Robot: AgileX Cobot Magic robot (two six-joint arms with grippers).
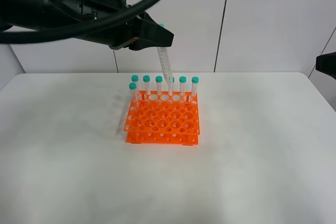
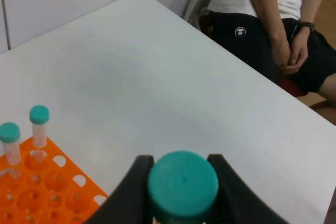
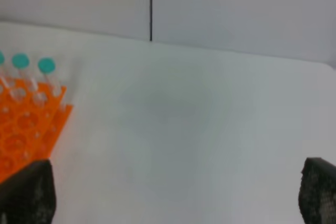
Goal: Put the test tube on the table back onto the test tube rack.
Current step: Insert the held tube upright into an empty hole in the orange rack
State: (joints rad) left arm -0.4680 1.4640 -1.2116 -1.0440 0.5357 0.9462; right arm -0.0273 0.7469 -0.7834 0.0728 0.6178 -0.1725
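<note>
On white table (image 1: pixel 262 156): orange rack (image 1: pixel 164 124); pale wall (image 1: pixel 273 19) behind.

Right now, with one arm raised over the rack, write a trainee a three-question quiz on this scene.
1. Which gripper holds the slim clear teal-capped test tube? A: left gripper. B: right gripper. C: neither.
2. True or false: that tube lies flat on the large white matte table, beside the bright orange plastic rack.
3. Fill in: the right gripper's jaws stand ____.

Key: 1 A. 2 False; it hangs from its cap above the rack's far row. 3 open.
</note>
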